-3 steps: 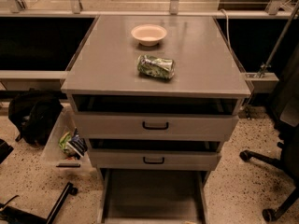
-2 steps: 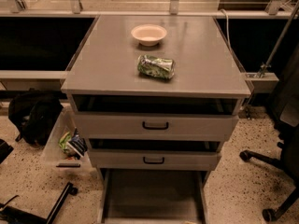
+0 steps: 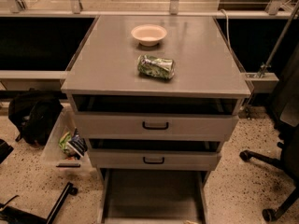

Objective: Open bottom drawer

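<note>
A grey cabinet (image 3: pixel 154 73) stands in the middle of the camera view. Two grey drawer fronts with small black bar handles show: the upper one (image 3: pixel 155 125) and the one below it (image 3: pixel 154 160). Both stand slightly out, with dark gaps above them. Under them the bottom drawer (image 3: pixel 152 195) is pulled far out toward the camera. Its bare grey floor and side walls show, and its front and handle are cut off by the lower frame edge. The gripper is not in view.
On the cabinet top lie a white bowl (image 3: pixel 148 34) and a crushed green packet (image 3: pixel 156 66). A black backpack (image 3: pixel 32 115) and a clear bin of items (image 3: pixel 65 141) sit on the floor at left. An office chair base (image 3: pixel 268 171) stands at right.
</note>
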`<state>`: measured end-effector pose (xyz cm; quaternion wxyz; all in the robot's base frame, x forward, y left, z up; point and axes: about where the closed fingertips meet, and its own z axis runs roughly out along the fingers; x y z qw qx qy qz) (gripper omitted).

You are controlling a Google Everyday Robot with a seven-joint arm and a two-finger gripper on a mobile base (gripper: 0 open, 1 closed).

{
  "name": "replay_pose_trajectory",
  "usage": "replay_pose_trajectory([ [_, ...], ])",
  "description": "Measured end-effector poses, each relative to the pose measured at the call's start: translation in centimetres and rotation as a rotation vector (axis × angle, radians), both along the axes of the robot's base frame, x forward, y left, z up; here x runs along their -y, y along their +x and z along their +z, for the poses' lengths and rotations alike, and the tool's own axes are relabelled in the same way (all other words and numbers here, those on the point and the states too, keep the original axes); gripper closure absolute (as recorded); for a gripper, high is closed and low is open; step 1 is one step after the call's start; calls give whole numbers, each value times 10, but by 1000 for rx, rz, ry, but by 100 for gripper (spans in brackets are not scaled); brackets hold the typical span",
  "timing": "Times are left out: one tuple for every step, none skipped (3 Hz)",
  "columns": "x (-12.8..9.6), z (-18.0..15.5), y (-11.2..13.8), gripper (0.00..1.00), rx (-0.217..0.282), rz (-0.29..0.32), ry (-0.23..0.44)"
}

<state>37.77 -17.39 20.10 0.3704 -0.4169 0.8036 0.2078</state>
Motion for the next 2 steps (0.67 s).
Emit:
replay_pose_trajectory([
  [0, 0, 0, 0, 0, 0, 0],
  [0, 0, 0, 0, 0, 0, 0],
])
